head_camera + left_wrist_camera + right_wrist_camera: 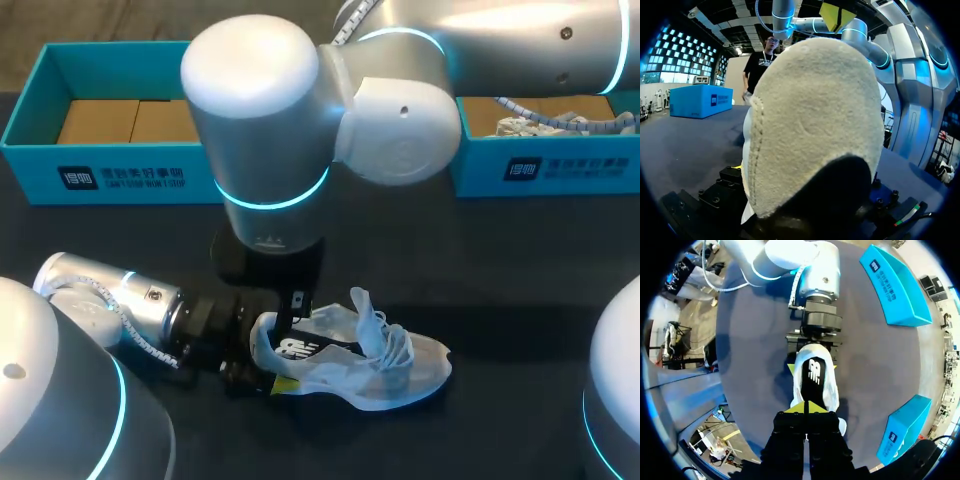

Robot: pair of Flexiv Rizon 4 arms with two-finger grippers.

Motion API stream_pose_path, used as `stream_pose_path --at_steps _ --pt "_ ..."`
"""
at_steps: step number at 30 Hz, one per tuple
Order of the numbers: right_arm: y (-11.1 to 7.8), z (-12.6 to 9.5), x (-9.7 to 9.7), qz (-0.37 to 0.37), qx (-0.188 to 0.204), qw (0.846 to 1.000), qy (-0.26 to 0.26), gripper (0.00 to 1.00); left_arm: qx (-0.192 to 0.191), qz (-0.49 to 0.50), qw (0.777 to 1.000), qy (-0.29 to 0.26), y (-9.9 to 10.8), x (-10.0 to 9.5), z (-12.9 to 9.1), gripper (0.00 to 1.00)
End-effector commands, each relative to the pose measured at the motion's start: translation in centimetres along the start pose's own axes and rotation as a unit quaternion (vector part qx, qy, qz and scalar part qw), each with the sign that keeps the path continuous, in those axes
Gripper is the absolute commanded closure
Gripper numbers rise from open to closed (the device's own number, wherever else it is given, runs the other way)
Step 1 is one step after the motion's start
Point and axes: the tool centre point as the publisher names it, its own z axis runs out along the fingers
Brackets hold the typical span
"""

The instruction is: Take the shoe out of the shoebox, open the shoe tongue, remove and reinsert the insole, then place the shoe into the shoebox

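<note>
Now the white shoe [400, 365] is sitting on the dark desk [520, 260], out of both boxes. Its laces are hanging loose and its tongue is sticking up.

I think it is a light shoe. The thin top part is likely bending and folding with any push, and the laces may be getting in the way. The heel looks firmer, so that is the best place to hold. The dark part inside looks like the insole. It is probably thin and floppy, so it wants a pinch at its heel edge.

The left pincer [268, 360] is gripping the heel from both sides. The right pincer [805, 407] is hanging over the shoe's opening with its yellow tips pressed together. I cannot tell if anything thin is between them.

One blue shoebox [30, 140] is sitting at the far left. The other blue shoebox [580, 170] is at the far right.

The right wrist view is looking straight down, so it is showing the dark inside and a yellow tip on each side of the heel. The left wrist view is showing only the fuzzy back of the heel, with the right pincer's tips above it. Only the head view is showing the laces and the tongue.
</note>
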Motion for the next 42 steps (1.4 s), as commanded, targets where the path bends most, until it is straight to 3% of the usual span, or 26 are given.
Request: stream_pose_path --at_steps 1,22,42 --pt "0.6 1.5 -0.2 -0.014 0.013 1.000 -0.004 1.00 -0.001 0.000 1.000 -0.001 0.3 0.1 -0.1 1.00" --pt "0.3 8.5 -2.3 -0.121 0.007 0.993 0.001 1.00 -0.001 0.000 1.000 -0.001 0.3 0.1 -0.1 1.00" --pt "-1.7 13.2 -2.5 -0.132 -0.010 0.991 0.008 1.00 -0.001 0.000 1.000 -0.001 0.3 0.1 -0.1 1.00"
